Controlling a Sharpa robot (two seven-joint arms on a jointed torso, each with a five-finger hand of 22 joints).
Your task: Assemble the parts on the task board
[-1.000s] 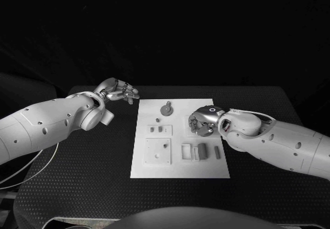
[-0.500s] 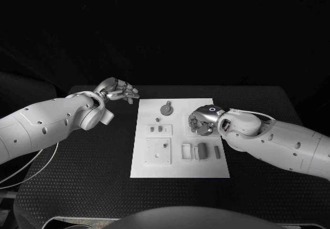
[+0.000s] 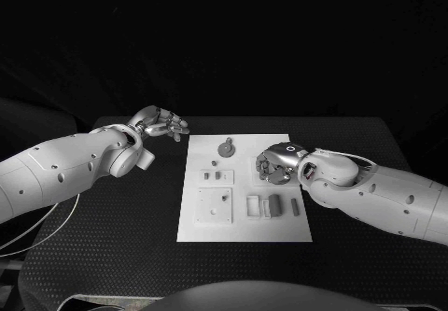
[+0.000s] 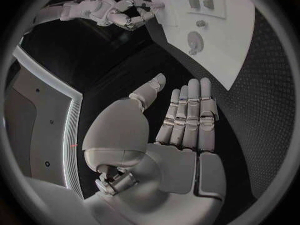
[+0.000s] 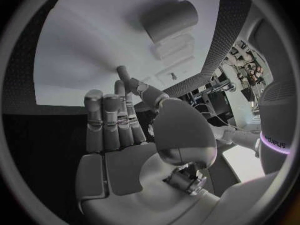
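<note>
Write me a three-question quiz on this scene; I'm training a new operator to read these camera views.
1. True or false: the left hand is holding a part.
2. Which hand is over the task board? A) left B) right C) both
3. Fill in: the round part lies near the board's ___ edge, as seen from the robot.

Key:
1. False: in the left wrist view its fingers are apart and hold nothing.
2. B: the left hand is off the board, over the black table.
3. Far.
</note>
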